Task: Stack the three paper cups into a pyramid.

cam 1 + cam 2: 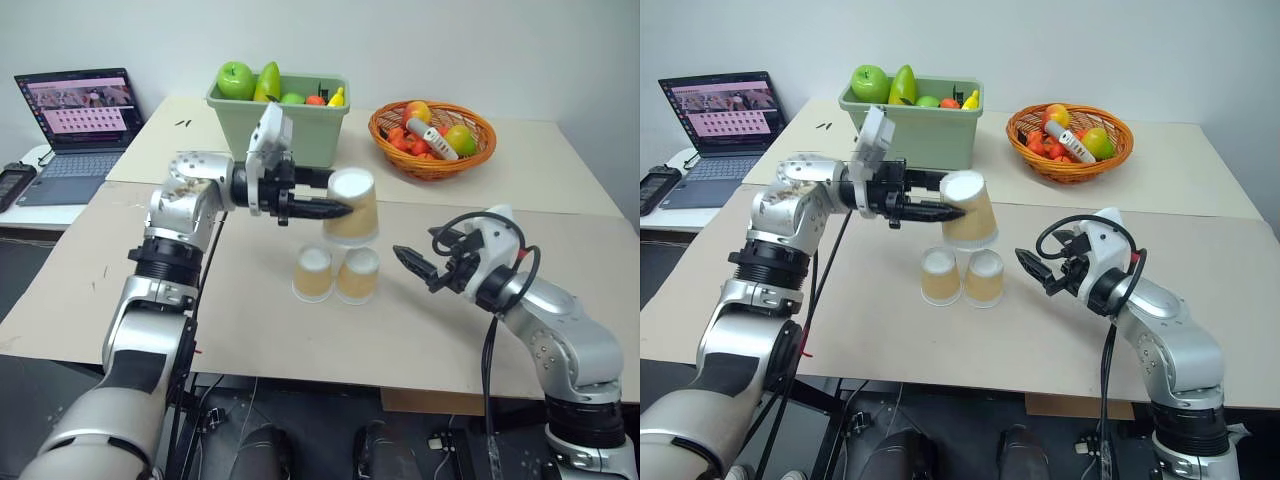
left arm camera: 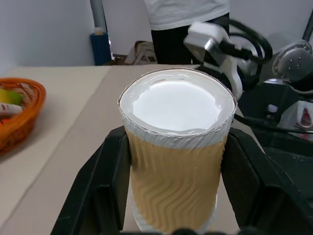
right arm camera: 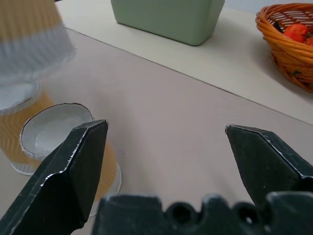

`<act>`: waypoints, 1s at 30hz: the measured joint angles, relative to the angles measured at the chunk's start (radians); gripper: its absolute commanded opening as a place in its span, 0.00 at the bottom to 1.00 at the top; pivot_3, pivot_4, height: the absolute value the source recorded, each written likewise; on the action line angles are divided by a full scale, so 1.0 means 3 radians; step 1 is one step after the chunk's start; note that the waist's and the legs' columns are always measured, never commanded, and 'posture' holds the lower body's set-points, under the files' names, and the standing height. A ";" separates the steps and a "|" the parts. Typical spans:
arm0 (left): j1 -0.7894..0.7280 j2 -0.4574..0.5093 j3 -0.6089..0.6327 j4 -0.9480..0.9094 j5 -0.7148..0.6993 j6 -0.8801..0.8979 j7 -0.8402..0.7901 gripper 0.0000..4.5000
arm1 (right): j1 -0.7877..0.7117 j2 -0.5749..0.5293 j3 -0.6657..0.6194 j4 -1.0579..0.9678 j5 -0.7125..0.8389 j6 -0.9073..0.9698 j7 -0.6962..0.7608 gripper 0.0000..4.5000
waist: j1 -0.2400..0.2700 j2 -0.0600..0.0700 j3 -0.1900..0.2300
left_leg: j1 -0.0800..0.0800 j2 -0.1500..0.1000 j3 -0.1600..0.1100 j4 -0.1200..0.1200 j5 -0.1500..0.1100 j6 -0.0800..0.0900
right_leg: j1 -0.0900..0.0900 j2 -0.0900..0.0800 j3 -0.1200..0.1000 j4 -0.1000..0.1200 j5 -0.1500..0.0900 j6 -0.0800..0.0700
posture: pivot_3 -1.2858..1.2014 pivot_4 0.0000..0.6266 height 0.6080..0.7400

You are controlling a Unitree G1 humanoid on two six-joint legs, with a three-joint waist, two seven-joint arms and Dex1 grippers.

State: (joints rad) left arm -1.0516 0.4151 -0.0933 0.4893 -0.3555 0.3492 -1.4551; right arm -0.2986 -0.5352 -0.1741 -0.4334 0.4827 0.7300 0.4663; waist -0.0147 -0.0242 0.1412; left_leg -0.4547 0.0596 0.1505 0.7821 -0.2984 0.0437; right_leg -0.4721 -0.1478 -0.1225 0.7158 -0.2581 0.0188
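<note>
Three cups: two paper cups stand upside down on the tan table (image 1: pixel 250 330), touching side by side, the left base cup (image 1: pixel 312 274) and the right base cup (image 1: pixel 358 276); the third cup (image 1: pixel 352 208) is in the air just above and behind them, also upside down.
Left arm pose: elbow bent, forearm reaching across toward the middle, the left gripper (image 1: pixel 322 196) pointing sideways, roughly level.
Left tool state: black fingers (image 2: pixel 105 186) clamped on either side of the third cup's ribbed wall, white base facing the wrist camera.
Right arm pose: forearm low over the table on the right, the right gripper (image 1: pixel 415 266) aimed toward the base cups, near the right one but apart from it.
Right tool state: jaws spread wide, nothing between them; the right base cup sits just beyond one fingertip (image 3: pixel 85 152).
Behind the cups: green plastic bin (image 1: pixel 285 125) with an apple (image 1: pixel 236 80) and other fruit, on a second table panel.
Right rear: orange wicker basket (image 1: pixel 432 140) holding fruit and a white tube-like item.
Left rear: open laptop (image 1: pixel 78 130) with a lit screen, well apart from the cups.
Obstructions: the held cup and left fingers hide part of the bin's front; black cable (image 1: pixel 468 228) loops over the right wrist.
Person: dark trousers and a white top (image 2: pixel 186 19) stand beyond the table edge.
</note>
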 measured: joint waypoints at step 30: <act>0.0159 0.0049 -0.0056 -0.0015 0.0113 -0.0138 0.0102 0.99 | 0.0005 -0.0070 -0.0014 -0.0042 0.0041 0.0015 0.0006 1.00 | 0.0004 0.0000 0.0000 | 0.0000 -0.0001 -0.0002 0.0000 0.0000 0.0001 | 0.0000 0.0000 0.0000 0.0000 0.0000 0.0000 | 0.52 0.24 0.50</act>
State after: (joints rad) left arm -1.0038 0.4299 -0.1099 0.4849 -0.3216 0.3077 -1.4244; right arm -0.2973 -0.5561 -0.1783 -0.4459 0.4949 0.7345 0.4681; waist -0.0136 -0.0242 0.1412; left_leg -0.4548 0.0594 0.1499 0.7822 -0.2985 0.0439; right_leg -0.4720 -0.1479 -0.1225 0.7157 -0.2581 0.0188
